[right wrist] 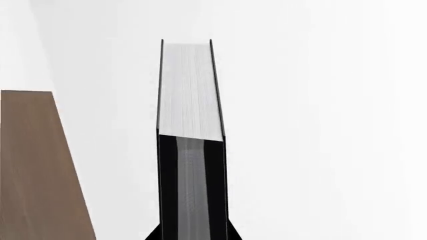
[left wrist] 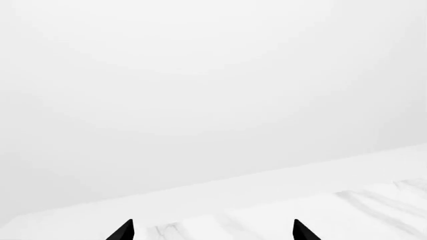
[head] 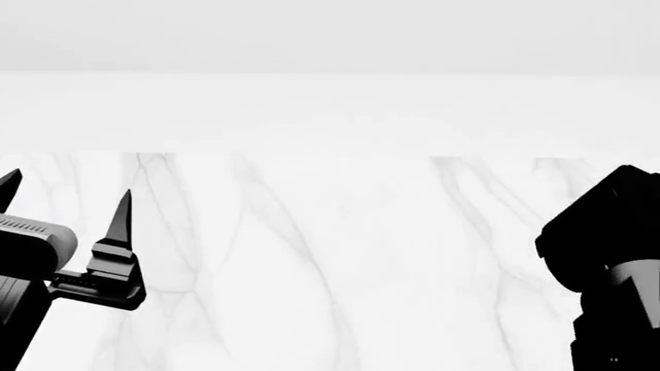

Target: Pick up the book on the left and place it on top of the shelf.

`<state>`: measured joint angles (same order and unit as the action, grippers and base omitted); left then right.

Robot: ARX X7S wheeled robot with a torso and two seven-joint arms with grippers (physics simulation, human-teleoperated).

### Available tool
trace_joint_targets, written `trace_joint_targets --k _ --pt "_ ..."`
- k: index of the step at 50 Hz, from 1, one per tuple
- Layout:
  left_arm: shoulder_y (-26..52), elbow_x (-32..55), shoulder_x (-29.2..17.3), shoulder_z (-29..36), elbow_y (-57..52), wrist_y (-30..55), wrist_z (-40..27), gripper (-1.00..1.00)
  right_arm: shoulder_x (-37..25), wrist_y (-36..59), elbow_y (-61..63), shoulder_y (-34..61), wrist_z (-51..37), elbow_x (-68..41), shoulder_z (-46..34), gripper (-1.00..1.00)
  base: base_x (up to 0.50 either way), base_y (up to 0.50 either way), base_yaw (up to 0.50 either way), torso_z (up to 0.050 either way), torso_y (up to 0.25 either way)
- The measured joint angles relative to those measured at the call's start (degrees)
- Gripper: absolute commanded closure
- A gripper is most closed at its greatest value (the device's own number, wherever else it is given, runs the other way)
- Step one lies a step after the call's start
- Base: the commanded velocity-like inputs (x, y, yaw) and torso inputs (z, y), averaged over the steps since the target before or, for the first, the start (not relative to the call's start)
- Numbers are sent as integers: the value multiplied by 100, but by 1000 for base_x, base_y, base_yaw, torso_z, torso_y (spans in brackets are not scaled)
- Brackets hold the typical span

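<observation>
In the right wrist view the thin black book with white page edges stands edge-on between my right gripper's fingers, which are shut on its covers. A flat brown board of the shelf shows beside the book, apart from it. In the head view only the right arm's dark body shows at the right edge; its gripper and the book are out of sight there. My left gripper is open and empty above the white marble table; its two black fingertips stand wide apart in the left wrist view.
The marble table's far edge runs across the head view, with a plain white wall behind it. The left wrist view shows the table edge and white wall only.
</observation>
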<state>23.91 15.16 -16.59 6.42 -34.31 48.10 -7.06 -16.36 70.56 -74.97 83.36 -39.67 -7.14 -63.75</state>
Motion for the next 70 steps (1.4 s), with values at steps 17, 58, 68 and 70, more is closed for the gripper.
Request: trace_joint_targets --k 17,58,68,70 --pt "-65 40 -42 -37 -3 -51 -34 -100 -465 490 -3 -470 -545 38 1454 100 0 0 0 0 1" --pt "-211 121 -114 -83 16 -169 -126 -100 -410 258 -9 -664 -1566 326 2321 -100 2 -4 -5 0 0" --pt "-210 126 -116 -50 67 -217 -140 -100 -379 274 -5 -693 -1341 522 2242 -100 3 -3 -2 -1 0" --pt "-210 126 -115 -40 79 -227 -143 -100 -370 290 -4 -695 -1194 573 2155 -100 0 0 0 0 0"
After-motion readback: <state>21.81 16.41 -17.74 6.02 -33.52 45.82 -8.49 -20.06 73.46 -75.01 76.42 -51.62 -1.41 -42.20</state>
